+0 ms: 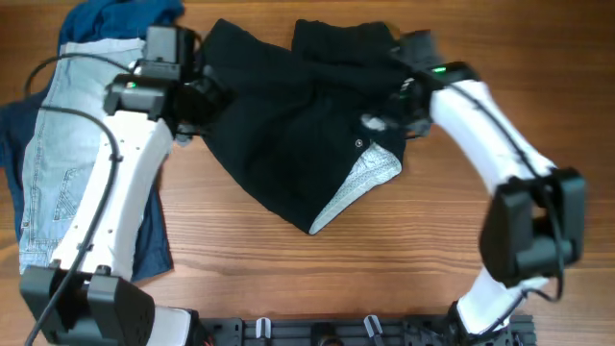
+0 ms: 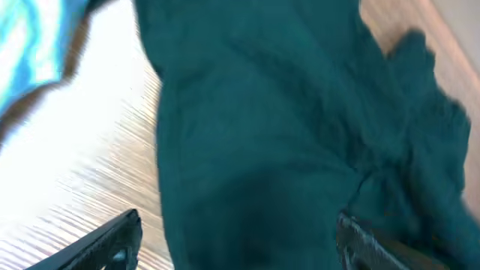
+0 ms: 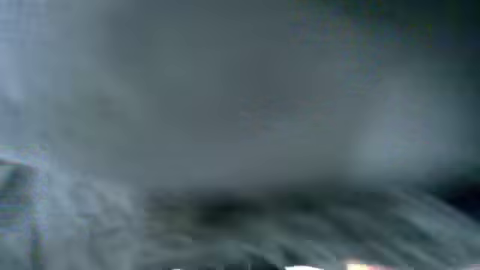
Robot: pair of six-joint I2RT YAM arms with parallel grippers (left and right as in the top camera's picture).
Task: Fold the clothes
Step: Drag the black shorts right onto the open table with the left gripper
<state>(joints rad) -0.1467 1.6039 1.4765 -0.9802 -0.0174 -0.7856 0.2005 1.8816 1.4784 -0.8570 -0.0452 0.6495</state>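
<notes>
The black shorts (image 1: 279,125) lie crumpled at the middle of the table, with the pale grey dotted lining (image 1: 370,181) turned out at their lower right corner. My left gripper (image 1: 204,101) is at the shorts' left edge. In the left wrist view it (image 2: 240,240) is open, its two fingers astride the dark fabric (image 2: 285,135). My right gripper (image 1: 404,94) is shut at the shorts' upper right part. The right wrist view shows only blurred dark fabric (image 3: 240,150), so its jaws are hidden.
Light-blue denim shorts (image 1: 58,163) lie along the left side, under my left arm. A dark blue garment (image 1: 115,19) sticks out above and below them. Bare wood (image 1: 404,250) lies in front of the black shorts.
</notes>
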